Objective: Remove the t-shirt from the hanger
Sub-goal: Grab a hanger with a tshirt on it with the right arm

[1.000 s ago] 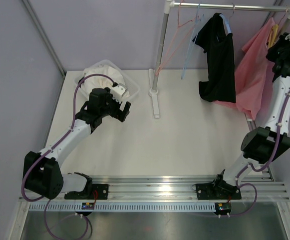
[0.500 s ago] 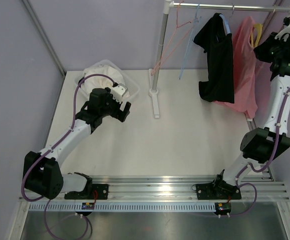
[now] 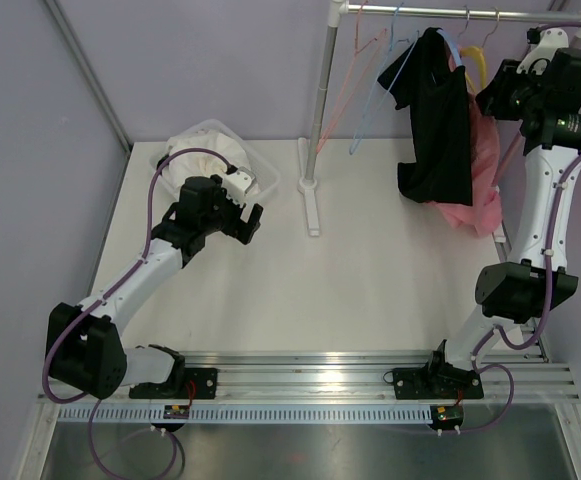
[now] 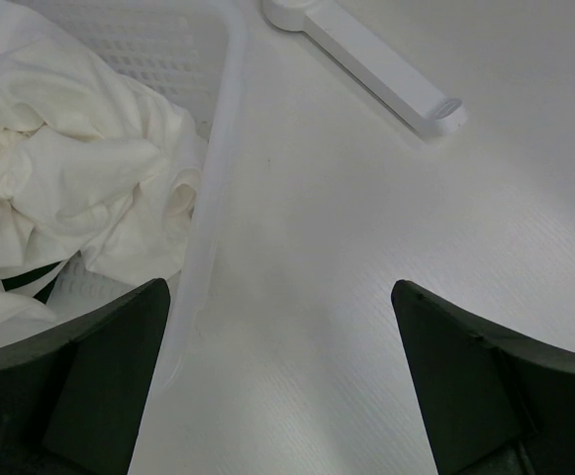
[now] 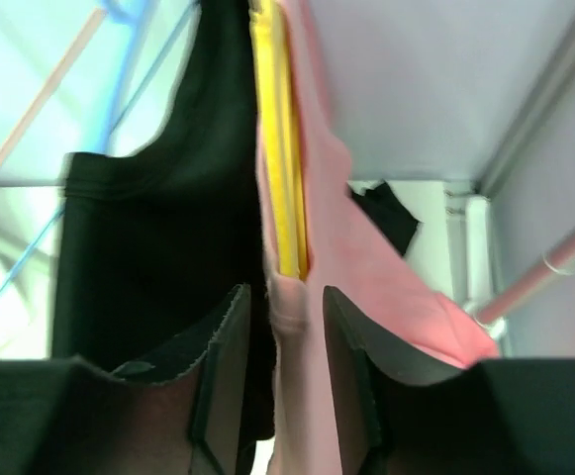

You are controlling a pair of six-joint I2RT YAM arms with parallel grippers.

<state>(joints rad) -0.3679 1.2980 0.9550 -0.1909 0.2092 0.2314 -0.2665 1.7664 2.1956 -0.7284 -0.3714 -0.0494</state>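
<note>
A pink t-shirt (image 3: 485,170) hangs on a yellow hanger (image 3: 473,55) from the rail, bunched against a black t-shirt (image 3: 440,130) on a blue hanger. My right gripper (image 3: 497,95) is high at the pink shirt's shoulder. In the right wrist view its jaws (image 5: 287,327) straddle the pink t-shirt's (image 5: 366,247) shoulder seam just below the yellow hanger (image 5: 282,148), with gaps on both sides, so it is open. The black t-shirt (image 5: 158,218) hangs to the left. My left gripper (image 3: 248,222) hovers wide open over the table, holding nothing (image 4: 279,292).
A clear basket (image 3: 260,170) of white laundry (image 3: 205,150) sits at the back left; its rim (image 4: 223,148) runs by my left fingers. The rack's pole (image 3: 325,80) and foot (image 3: 310,200) stand mid-table. Empty pink and blue hangers (image 3: 365,90) dangle from the rail (image 3: 440,14).
My right arm has swung left along the rail, pushing the pink t-shirt against the black one. Its jaws have parted from a tight grip. The left arm is still.
</note>
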